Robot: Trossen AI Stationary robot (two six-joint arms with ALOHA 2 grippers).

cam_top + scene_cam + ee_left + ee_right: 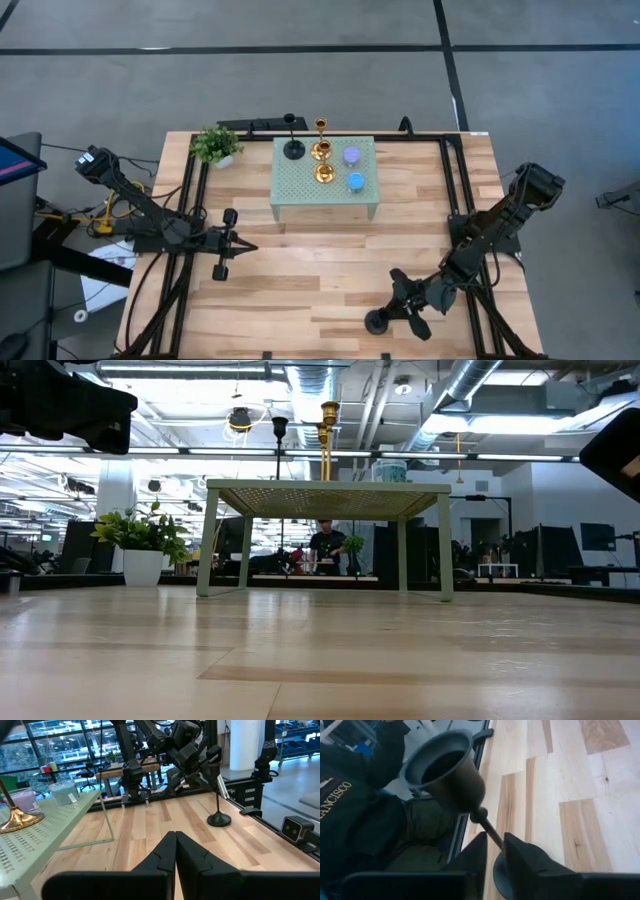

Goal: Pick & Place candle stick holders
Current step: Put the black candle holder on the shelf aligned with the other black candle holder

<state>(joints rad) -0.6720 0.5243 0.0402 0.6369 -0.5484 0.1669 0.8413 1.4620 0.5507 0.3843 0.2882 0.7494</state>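
The right gripper (400, 308) is clamped on the thin stem of a black candle stick holder (378, 321), whose round base rests on the table (300, 290) near its front edge. That arm reaches in low from the right. The left gripper (243, 246), fingers pressed together and empty, waits before the mint-green stand (300, 195), which carries five holders.

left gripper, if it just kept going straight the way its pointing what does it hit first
Probably the right arm, across the table ahead of the left gripper. Bare wood lies between them; the exact line is uncertain.
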